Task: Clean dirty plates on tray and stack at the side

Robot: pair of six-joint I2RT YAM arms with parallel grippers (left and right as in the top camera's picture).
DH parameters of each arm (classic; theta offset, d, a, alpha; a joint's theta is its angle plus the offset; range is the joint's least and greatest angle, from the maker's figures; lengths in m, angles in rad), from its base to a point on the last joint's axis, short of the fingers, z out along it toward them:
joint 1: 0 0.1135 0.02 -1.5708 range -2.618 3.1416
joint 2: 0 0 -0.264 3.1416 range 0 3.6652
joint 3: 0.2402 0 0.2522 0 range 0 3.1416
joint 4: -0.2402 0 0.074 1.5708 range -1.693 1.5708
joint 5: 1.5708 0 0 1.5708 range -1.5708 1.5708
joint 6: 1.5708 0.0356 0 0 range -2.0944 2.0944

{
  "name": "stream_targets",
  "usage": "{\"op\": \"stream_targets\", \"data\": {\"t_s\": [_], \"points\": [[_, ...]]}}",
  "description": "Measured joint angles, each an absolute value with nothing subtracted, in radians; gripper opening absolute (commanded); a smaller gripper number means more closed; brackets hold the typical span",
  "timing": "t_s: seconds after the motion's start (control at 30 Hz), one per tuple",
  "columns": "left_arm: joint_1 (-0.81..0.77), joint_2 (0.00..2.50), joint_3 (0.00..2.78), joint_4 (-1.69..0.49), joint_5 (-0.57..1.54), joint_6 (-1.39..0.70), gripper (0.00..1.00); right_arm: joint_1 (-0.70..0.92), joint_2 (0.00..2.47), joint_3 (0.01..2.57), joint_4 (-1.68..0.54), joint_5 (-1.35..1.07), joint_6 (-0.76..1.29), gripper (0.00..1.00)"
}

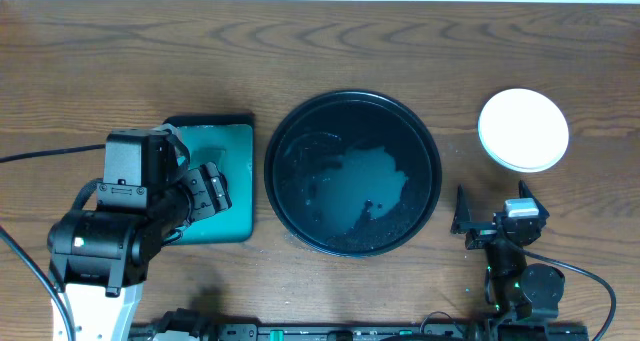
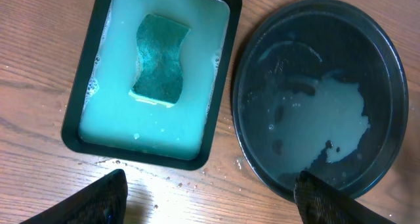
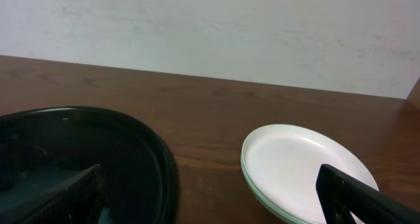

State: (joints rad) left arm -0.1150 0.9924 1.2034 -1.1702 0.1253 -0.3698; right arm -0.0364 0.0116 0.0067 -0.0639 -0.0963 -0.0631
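Some milky liquid (image 2: 335,119) in black tray (image 2: 387,60)

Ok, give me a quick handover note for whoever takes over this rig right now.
Left hand: open, empty, above the teal tray, where the sponge lies in soapy water.
Right hand: open, empty, short of the plates.
Plates: stacked right of the black tray, white one on top, green rims beneath.
Black tray: no plates on it, only a cloudy puddle.
Done: plates look cleaned and stacked.
Left: probably nothing; the stack hides its count, so check it.
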Motion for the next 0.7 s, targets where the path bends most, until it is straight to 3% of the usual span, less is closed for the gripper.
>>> {"op": "stream_targets", "data": {"t_s": [0.7], "points": [[-0.115,0.992,1.203,-1.171,0.113,-0.286,0.82,-0.036,0.012,0.007,-0.064,-0.096,-0.063,0.99]]}}
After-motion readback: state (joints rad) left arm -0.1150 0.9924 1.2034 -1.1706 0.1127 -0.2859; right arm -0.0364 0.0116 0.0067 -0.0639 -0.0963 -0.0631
